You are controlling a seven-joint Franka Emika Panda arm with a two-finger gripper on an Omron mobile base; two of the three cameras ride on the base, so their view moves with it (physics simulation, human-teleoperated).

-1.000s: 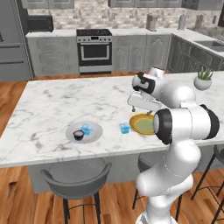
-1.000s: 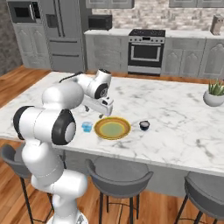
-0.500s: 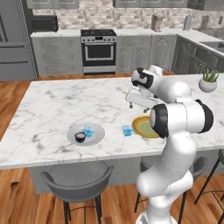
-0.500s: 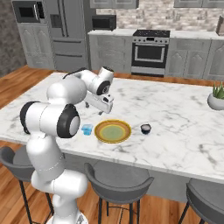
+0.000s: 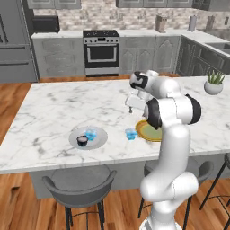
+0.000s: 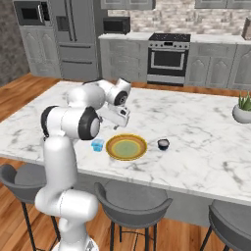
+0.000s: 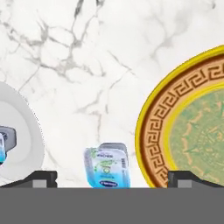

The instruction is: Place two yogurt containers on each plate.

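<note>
The golden yellow plate [image 6: 126,147] with a greenish centre lies bare near the counter's front edge, also seen as plate [image 7: 188,127]. Just left of it a light blue yogurt cup [image 7: 107,165] stands on the marble, the same cup [image 5: 130,134] [image 6: 97,145]. A black cup [image 6: 163,144] sits right of the yellow plate. The grey plate [image 5: 96,140] holds a black cup [image 5: 82,140] and a blue cup [image 5: 91,134]. My gripper [image 7: 112,177] hangs open above the loose blue cup, fingertips [image 7: 41,177] spread wide either side; it is also seen as gripper [image 5: 130,108] [image 6: 116,125].
A white potted plant [image 5: 214,84] [image 6: 242,110] stands at the counter's far right. Grey stools [image 5: 78,182] [image 6: 132,202] are tucked under the front edge. The stove [image 5: 102,51] and cabinets line the back wall.
Both base views have shifted, so the base has driven. Relative to the yellow plate, my hand has swung a little left toward the loose blue cup. Cups and plates are unmoved.
</note>
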